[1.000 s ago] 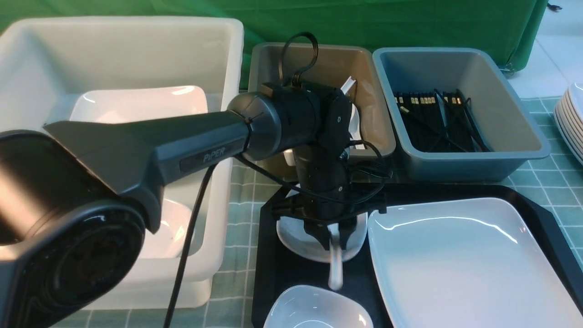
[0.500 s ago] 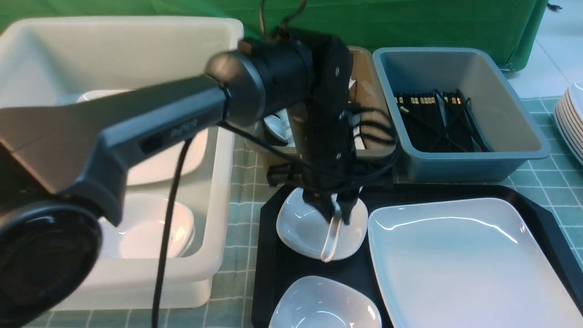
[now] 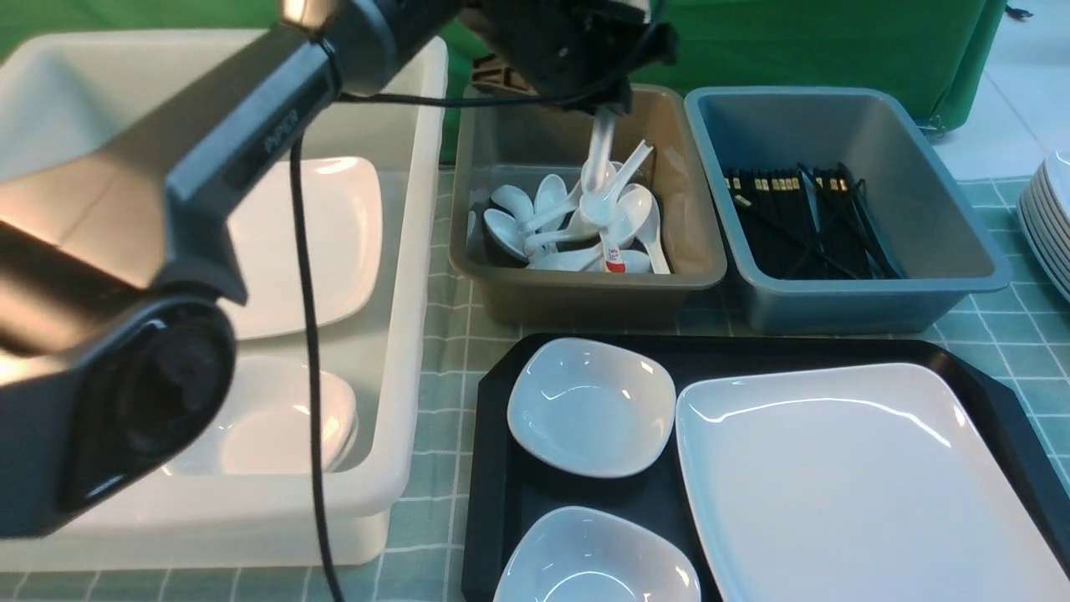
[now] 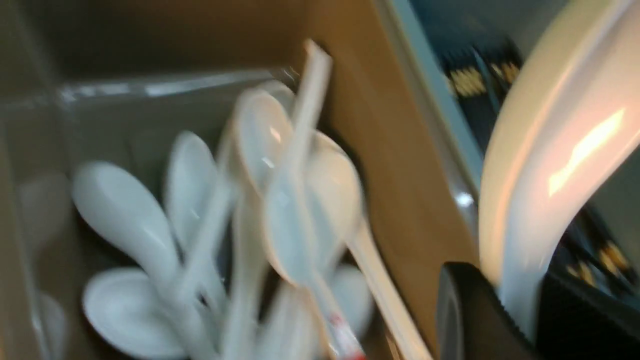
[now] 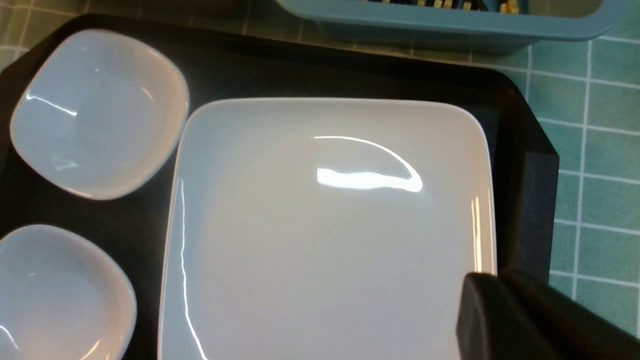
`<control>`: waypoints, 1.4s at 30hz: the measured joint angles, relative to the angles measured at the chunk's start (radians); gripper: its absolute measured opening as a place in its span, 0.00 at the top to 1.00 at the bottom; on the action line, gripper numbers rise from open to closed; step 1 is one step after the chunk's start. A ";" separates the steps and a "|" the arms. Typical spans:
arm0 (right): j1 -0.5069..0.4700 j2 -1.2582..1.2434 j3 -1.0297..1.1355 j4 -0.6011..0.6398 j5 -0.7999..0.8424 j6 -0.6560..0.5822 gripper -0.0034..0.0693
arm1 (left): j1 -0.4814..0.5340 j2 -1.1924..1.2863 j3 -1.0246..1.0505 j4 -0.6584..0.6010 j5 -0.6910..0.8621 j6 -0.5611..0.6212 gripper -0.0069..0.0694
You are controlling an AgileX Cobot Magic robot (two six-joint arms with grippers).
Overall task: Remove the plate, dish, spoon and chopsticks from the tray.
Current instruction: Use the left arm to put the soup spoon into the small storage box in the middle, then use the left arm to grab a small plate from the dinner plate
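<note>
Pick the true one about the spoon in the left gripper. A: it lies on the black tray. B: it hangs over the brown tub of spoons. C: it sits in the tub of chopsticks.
B: the left gripper holds the spoon above the brown tub, clear of the tray.

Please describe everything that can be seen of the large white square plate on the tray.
The plate is large, square with rounded corners and a shallow raised rim, glossy white like glazed ceramic. It is empty and lies flat on the right part of the black tray, close beside two small dishes.
</note>
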 joint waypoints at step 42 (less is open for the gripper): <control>0.000 0.000 0.000 -0.001 0.020 -0.005 0.83 | -0.265 -0.403 0.944 0.046 0.087 0.211 0.35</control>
